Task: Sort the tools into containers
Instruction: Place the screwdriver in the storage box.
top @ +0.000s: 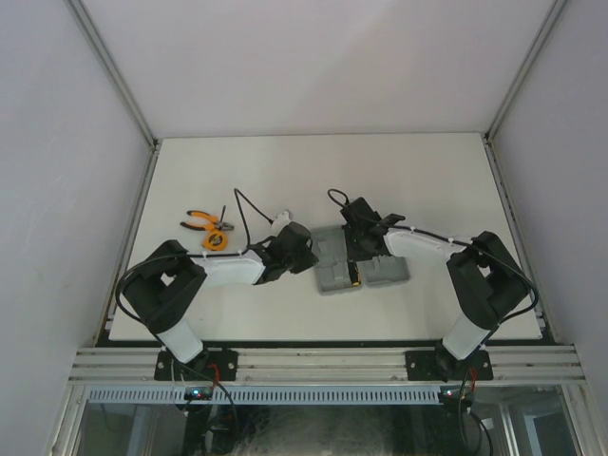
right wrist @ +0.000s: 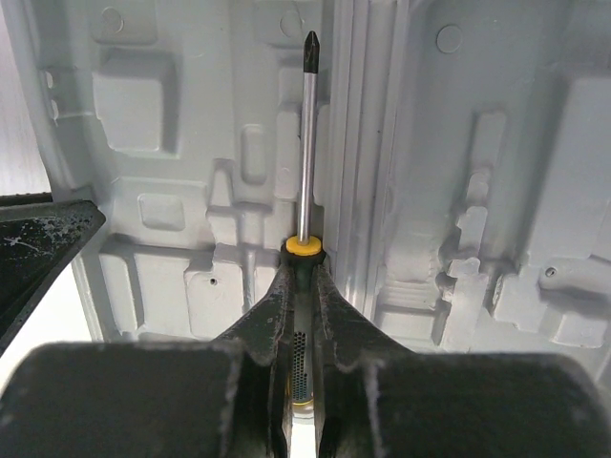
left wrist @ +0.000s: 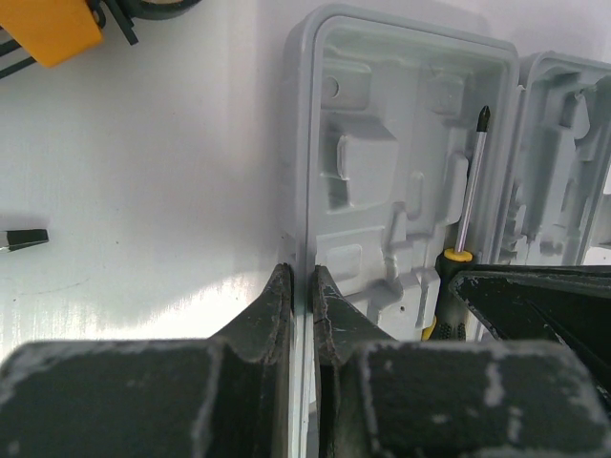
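Observation:
The grey hinged tool case (top: 389, 273) lies open at the table's middle, both moulded halves up. My left gripper (top: 313, 255) is shut on the case's left rim, which stands between the fingertips in the left wrist view (left wrist: 301, 274). My right gripper (top: 356, 245) is shut on top of the handle of a yellow-and-black screwdriver (right wrist: 305, 143) that lies in the left half of the case (right wrist: 143, 114), next to the hinge, shaft pointing away. That screwdriver also shows in the left wrist view (left wrist: 466, 200). Orange-handled pliers (top: 203, 221) and the round orange tape measure (top: 215, 240) lie on the table to the left.
An orange-yellow object (left wrist: 48, 27) lies at the top left of the left wrist view, and a dark pointed tip (left wrist: 24, 239) pokes in at its left edge. One right finger (left wrist: 535, 301) shows at that view's right. The white table is walled in on three sides.

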Robot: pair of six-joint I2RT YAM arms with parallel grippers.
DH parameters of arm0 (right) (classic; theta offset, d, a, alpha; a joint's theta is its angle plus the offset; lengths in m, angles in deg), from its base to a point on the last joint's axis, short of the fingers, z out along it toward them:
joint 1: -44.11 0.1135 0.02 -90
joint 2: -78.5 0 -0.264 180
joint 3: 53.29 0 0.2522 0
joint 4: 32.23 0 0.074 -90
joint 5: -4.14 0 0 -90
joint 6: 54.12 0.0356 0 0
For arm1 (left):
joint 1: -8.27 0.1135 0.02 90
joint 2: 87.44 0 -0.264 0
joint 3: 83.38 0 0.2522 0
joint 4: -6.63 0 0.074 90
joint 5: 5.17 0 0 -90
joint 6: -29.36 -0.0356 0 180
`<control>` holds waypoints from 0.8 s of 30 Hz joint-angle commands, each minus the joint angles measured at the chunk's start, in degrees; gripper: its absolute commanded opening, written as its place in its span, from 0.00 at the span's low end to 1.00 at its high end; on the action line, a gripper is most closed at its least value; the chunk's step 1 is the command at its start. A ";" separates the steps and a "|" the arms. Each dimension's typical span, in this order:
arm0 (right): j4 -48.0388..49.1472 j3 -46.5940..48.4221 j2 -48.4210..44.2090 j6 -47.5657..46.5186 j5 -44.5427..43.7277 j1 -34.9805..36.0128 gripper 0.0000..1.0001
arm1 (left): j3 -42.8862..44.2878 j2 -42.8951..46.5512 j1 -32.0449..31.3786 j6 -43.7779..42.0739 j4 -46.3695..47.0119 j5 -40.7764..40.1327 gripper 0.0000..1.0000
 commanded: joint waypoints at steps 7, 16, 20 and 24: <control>-2.56 -0.92 8.17 0.46 4.43 0.28 0.00 | -0.99 0.07 0.34 0.05 0.91 0.65 0.00; -3.23 -1.62 13.10 0.05 6.60 1.79 0.00 | -0.27 -0.29 0.27 -1.23 0.92 1.38 0.00; -3.08 -2.55 14.00 0.28 6.59 1.33 0.00 | 0.48 -0.70 -0.02 -2.59 2.04 2.46 0.00; -3.09 -3.92 14.52 0.36 5.98 0.55 0.00 | 1.32 -1.08 -1.04 -4.36 3.28 3.42 0.00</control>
